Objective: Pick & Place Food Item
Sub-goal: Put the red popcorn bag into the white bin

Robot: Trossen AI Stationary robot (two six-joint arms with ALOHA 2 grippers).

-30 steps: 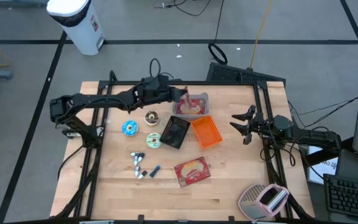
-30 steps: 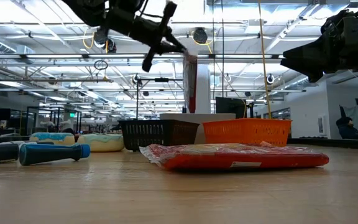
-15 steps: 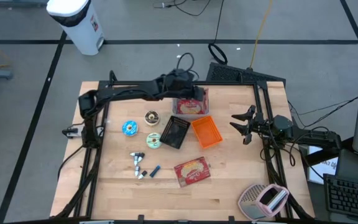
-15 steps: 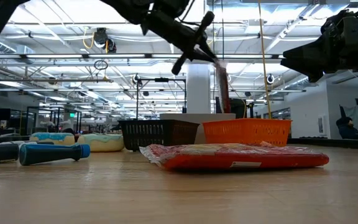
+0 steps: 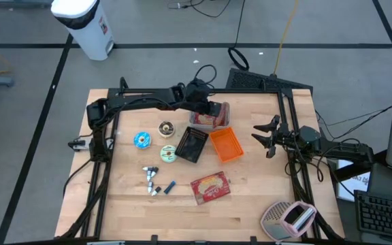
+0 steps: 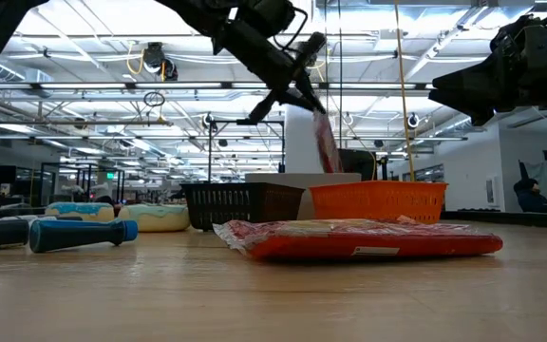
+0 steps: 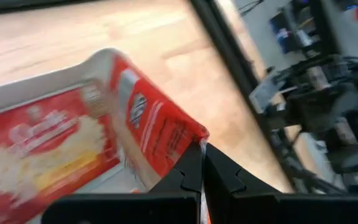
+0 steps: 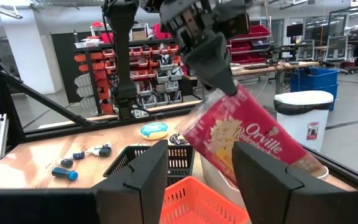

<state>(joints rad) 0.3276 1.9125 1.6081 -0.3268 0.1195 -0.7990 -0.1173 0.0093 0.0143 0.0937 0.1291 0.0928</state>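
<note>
Left gripper [image 6: 304, 93]: one, closed on the top edge of a red popcorn bag [image 8: 247, 140], held tilted in the air above the white bin [image 5: 218, 109] at the table's far side.
Right gripper [image 5: 263, 136]: one, fingers parted, holding nothing, parked at the table's right edge.
Popcorn bags: three counted; one held, one lying in the white bin [image 7: 36, 155], one flat packet [image 5: 210, 187] near the front.
Baskets: two, touching; black basket [image 5: 192, 143], orange basket [image 5: 225, 145].
Donuts: three [image 5: 142, 140].
Markers: several small [image 5: 152, 181], count unclear.

Three popcorn bags [image 5: 211, 187], two baskets [image 5: 192, 143]
</note>
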